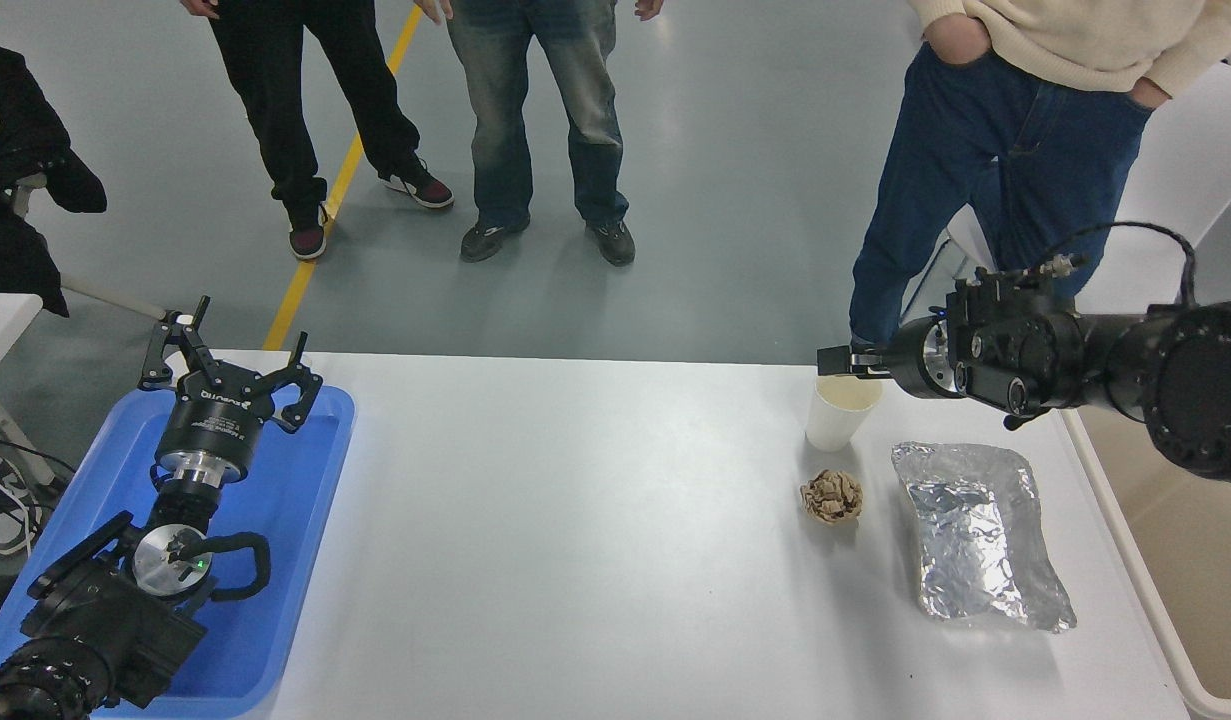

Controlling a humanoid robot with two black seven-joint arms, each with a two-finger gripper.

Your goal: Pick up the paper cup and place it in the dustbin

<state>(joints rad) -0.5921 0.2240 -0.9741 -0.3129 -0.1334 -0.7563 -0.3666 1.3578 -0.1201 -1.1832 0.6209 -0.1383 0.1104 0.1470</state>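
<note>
- Left gripper (227,345): parked over blue tray (305,560), fingers spread, well apart from the work.
- Cup (837,412): upright near table's (575,520) far edge, just behind paper ball (831,496).
- Right gripper (843,362): side-on at cup's rim; jaw state unclear.
- Bin (1155,610): right of table.

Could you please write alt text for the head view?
The right tool reaches in from the right edge, at the rim of an upright paper cup on a white table. A brown paper ball and foil sheet lie nearby; the dustbin stands at right.
</note>
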